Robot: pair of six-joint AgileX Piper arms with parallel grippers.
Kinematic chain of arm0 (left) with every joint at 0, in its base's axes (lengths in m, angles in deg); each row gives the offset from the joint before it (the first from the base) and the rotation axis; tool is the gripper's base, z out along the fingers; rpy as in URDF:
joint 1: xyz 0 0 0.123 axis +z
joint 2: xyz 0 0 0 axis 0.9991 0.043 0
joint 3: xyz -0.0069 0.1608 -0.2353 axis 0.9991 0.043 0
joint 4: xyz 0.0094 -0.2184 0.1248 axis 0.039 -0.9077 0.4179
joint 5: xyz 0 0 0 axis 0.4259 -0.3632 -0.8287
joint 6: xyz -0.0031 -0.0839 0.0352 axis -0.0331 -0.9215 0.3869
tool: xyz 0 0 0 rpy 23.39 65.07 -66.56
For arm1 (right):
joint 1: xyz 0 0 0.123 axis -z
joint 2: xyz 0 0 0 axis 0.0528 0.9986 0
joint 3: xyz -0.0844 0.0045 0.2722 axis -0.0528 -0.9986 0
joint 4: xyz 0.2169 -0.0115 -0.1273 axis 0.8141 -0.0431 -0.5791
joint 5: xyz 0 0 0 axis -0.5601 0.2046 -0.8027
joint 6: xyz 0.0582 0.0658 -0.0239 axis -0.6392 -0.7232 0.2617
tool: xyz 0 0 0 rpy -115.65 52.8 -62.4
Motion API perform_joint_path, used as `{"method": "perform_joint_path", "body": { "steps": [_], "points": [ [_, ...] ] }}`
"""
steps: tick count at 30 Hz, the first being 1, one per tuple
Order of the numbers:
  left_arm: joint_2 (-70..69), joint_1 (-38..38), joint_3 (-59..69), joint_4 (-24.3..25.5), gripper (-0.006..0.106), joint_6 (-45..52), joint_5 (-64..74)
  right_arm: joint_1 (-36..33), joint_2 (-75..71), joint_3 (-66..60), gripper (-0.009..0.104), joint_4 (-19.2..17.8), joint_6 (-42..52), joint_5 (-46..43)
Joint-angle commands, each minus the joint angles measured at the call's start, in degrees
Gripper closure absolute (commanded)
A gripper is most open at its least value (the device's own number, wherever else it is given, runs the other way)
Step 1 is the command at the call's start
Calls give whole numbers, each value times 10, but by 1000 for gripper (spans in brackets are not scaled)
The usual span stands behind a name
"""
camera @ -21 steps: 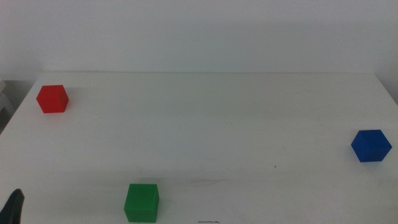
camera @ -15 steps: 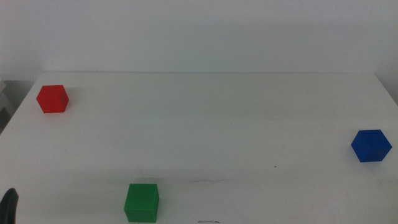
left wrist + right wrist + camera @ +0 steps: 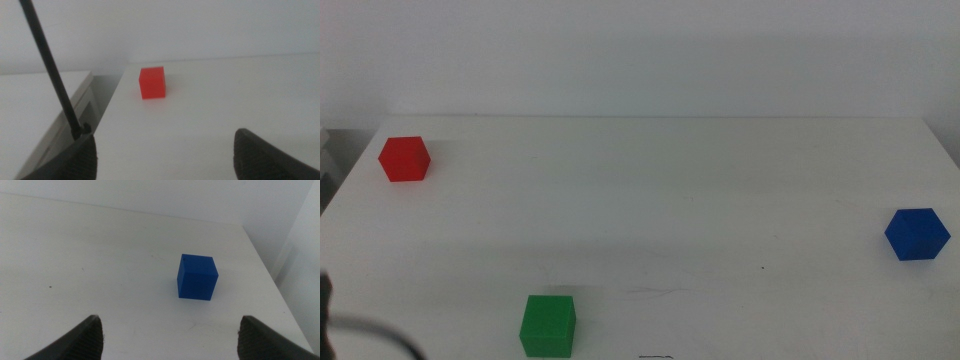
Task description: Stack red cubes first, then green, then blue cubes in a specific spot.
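With both sets of fingers spread wide and nothing grasped, the left gripper [image 3: 162, 157] is aimed at the red cube [image 3: 152, 82].

Left gripper [image 3: 165, 155] jaws spread wide above white table [image 3: 210, 120]; red cube [image 3: 152, 83] ahead near table's edge, untouched.

White table [image 3: 660, 200], pale wall [image 3: 640, 50]
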Motion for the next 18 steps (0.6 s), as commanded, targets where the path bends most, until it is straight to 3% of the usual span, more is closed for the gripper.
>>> {"method": "perform_joint_path", "body": {
  "steps": [1,5,18],
  "points": [
    [79,-1,-80,-6,7,-9,-50,3,-13,10,13,-8,8,-45],
    [209,-3,-189,-6,7,-9,-24,3,-13,10,13,-8,8,-45],
    [542,-2,-563,-13,7,-10,372,3,-13,10,13,-8,8,-45]
  ]
}}
